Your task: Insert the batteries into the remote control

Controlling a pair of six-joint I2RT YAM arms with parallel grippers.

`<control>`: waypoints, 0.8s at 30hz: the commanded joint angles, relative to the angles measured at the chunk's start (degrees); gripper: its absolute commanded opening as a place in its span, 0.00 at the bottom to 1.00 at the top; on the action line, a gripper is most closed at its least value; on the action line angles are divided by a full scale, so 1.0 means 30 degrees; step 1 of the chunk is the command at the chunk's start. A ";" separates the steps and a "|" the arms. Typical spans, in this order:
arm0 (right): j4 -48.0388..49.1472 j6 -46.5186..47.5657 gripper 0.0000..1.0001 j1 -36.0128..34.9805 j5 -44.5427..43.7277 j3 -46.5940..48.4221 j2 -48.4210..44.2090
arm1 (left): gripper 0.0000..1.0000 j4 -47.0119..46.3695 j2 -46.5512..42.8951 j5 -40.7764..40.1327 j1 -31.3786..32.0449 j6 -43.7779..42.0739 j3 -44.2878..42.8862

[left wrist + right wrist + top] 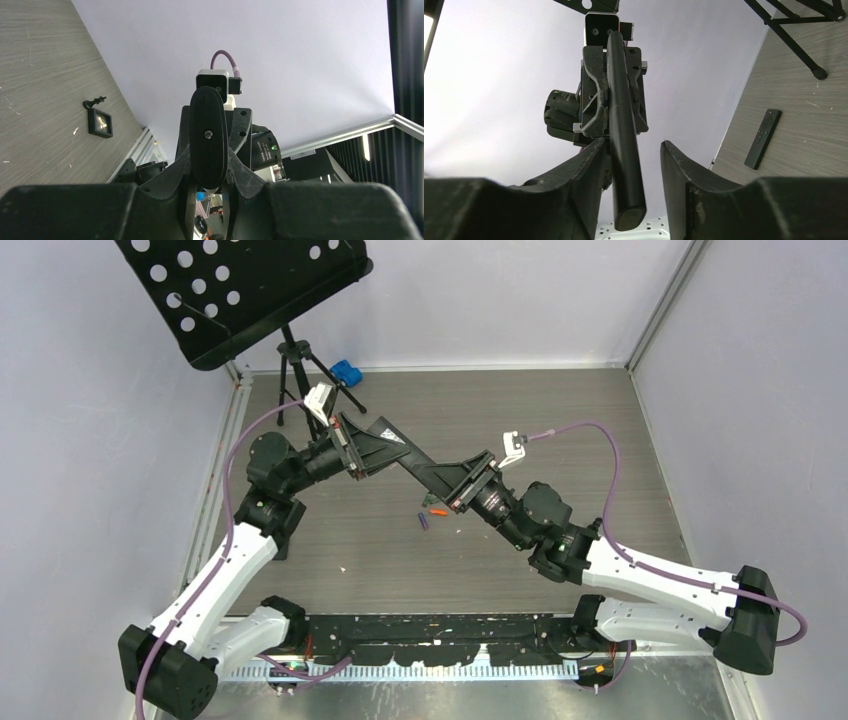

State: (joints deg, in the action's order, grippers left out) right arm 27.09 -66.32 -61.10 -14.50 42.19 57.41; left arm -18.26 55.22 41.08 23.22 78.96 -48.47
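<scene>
Left gripper (209, 175) clamps the remote control (624, 150) in mid-air, right gripper (631, 165) gaping round its free end — an off-centre squeeze could twist it loose — batteries (437, 511) lie on the table (560, 440) just nearer.

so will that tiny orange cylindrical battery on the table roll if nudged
Probably: the orange battery lies on its side on the flat wood-grain table, so it could roll. Being so small, it is likely light and fiddly to pinch.
</scene>
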 commanded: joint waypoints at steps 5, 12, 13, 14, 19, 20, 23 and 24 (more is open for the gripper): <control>0.1651 0.0228 0.31 0.0079 -0.1070 -0.1179 -0.0738 | 0.00 -0.2406 -0.0400 0.0045 -0.0036 0.1000 -0.0045; 0.4524 0.0397 0.13 0.0920 -0.0139 -0.4524 -0.2110 | 0.00 -0.2965 -0.0651 -0.1518 -0.0036 0.0932 -0.0372; 0.4240 0.0421 0.13 0.0962 -0.0120 -0.4665 -0.2438 | 0.00 -0.2854 -0.0679 -0.1635 -0.0036 0.0752 -0.0443; 0.3809 0.0406 0.11 0.0971 -0.0216 -0.4694 -0.2697 | 0.00 -0.2750 -0.0697 -0.1745 -0.0036 0.0615 -0.0454; 0.1675 0.0352 0.05 0.1074 -0.0937 -0.4587 -0.3534 | 0.00 -0.2514 -0.0794 -0.2496 -0.0036 0.0065 -0.0137; 0.0954 0.0203 0.03 0.1088 -0.1335 -0.4377 -0.3574 | 0.00 -0.2499 -0.0777 -0.2681 -0.0036 0.0013 -0.0046; -0.5448 -0.2045 0.02 0.1090 -0.3904 -0.2568 -0.3517 | 0.00 -0.2291 -0.0790 -0.3191 -0.0021 -0.0214 0.0205; -0.6440 -0.2005 0.04 0.1130 -0.4121 -0.2195 -0.3344 | 0.00 -0.2193 -0.0736 -0.3255 -0.0034 -0.0282 0.0242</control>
State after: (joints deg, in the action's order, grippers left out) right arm 30.17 -69.14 -59.24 -13.52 32.25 48.56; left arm -17.47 55.40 40.95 26.26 78.15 -46.41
